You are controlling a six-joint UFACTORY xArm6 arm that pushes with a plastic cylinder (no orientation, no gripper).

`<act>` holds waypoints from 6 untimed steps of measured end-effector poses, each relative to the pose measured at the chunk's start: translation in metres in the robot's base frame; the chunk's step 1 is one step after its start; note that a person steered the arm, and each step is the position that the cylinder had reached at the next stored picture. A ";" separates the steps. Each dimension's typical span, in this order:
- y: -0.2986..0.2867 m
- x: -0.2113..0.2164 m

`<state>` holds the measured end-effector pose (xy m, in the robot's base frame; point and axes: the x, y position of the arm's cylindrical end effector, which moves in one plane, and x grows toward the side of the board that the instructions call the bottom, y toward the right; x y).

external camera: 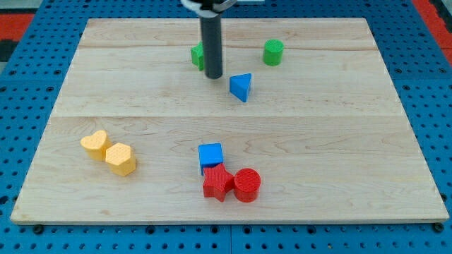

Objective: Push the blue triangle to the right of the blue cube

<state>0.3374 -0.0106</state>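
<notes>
Rod stands upright in upper middle of board (pixel 141 106); my tip (pixel 214 76) rests on the wood, no jaws, holds nothing. Blue triangle (pixel 241 87) lies just to view's right of tip, slightly lower, small gap, not touching. Green block (pixel 198 54) partly hidden behind rod. Blue cube (pixel 210 155) well below, touching red star (pixel 217 183).

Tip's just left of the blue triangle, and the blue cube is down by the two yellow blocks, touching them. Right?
Not quite. In the camera view, my tip is just left of the blue triangle, but the blue cube touches the red star beside the red cylinder, not the yellow blocks.
</notes>
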 end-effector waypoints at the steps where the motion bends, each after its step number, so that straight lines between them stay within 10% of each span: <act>1: 0.051 0.005; 3: 0.059 0.077; 6: 0.028 0.049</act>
